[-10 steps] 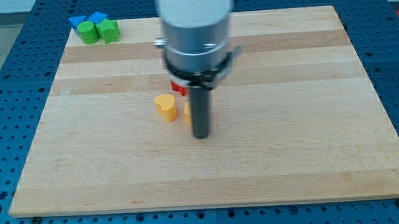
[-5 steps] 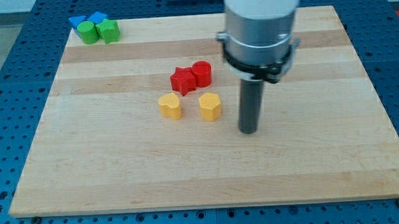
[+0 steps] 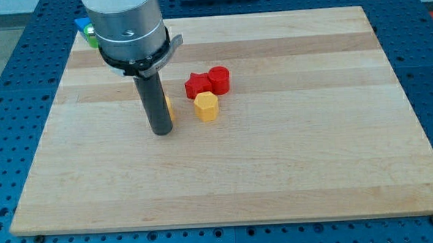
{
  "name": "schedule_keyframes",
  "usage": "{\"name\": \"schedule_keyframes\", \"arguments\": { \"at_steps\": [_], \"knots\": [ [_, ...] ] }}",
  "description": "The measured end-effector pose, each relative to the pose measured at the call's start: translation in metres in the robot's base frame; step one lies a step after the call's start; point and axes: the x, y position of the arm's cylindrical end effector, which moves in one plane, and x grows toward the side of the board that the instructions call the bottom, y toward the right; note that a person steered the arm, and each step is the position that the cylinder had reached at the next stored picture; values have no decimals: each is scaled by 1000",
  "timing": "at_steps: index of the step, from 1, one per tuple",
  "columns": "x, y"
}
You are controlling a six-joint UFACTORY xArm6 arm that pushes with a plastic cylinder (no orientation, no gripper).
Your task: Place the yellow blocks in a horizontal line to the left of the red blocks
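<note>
A red star block and a red round block touch each other near the board's middle. A yellow hexagonal block sits just below the red star. A second yellow block is mostly hidden behind my rod, to the left of the hexagon. My tip rests on the board at that hidden yellow block's lower left, touching or nearly touching it.
The wooden board lies on a blue perforated table. A blue block and a green block show at the board's top left corner, partly hidden by the arm's body.
My rod has swung from the right of the yellow blocks to their left. The hexagonal yellow block has moved left and up, closer under the red star. The left yellow block is now mostly hidden.
</note>
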Motion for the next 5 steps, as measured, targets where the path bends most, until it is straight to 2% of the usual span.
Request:
{"name": "schedule_keyframes", "arguments": {
  "at_steps": [1,2,3,5],
  "knots": [
    [0,32],
    [-2,111],
    [-35,149],
    [-42,93]
  ]
}}
